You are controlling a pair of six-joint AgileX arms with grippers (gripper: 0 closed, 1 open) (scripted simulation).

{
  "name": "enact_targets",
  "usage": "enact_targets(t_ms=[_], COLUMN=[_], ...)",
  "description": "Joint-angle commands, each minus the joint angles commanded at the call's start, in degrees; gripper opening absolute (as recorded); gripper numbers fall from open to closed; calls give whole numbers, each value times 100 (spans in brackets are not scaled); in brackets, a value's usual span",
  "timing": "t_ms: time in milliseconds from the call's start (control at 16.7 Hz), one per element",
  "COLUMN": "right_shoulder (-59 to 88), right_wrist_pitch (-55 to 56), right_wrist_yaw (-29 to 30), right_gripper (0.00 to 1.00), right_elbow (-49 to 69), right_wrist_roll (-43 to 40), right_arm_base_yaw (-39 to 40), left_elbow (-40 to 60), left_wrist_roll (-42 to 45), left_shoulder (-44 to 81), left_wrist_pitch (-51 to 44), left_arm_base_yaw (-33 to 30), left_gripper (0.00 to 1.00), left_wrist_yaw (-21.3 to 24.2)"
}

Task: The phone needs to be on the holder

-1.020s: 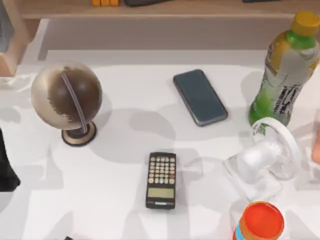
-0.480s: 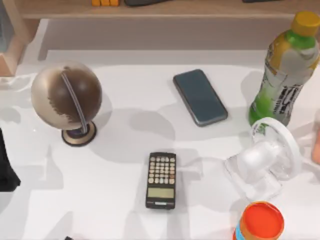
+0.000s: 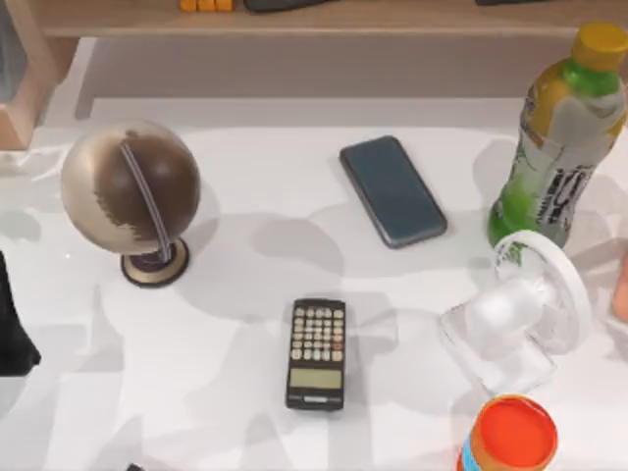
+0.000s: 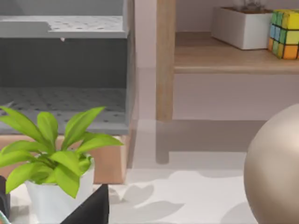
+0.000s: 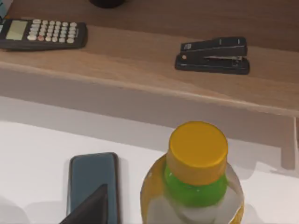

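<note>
The phone (image 3: 392, 190) lies flat on the desk (image 3: 235, 392), long axis slanting toward the holder (image 3: 515, 319) near the right edge, so the right arm looks nearer, though I cannot tell either gripper's opening.

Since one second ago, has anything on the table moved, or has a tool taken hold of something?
Nothing visibly changed. The phone lies flat on the table, apart from the holder, and the calculator, globe and bottle stand where they were. No tool has taken hold of anything.
</note>
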Motion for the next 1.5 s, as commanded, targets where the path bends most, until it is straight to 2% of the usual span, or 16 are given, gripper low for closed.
enact_targets(t_ms=[480,780,1080,1500], right_shoulder=[4838,7445,9089,9377], right_wrist_pitch=[-2455,-3837,-4769,-4943], right_wrist_yaw=[34,191,357,395], right_gripper=[100,100,100,100], right_elbow=[4847,7102,8351,8556], right_wrist_roll=[164,343,529,574], right_arm_base_yaw=[836,1189,1366,1395], left_elbow=[0,0,0,0], left_wrist_roll=[0,0,0,0], left_shoulder=[0,0,0,0], left_wrist_pitch=[0,0,0,0], left_arm_base_yaw=[0,0,0,0], left_gripper=[100,100,100,100], left_wrist_yaw=[0,0,0,0])
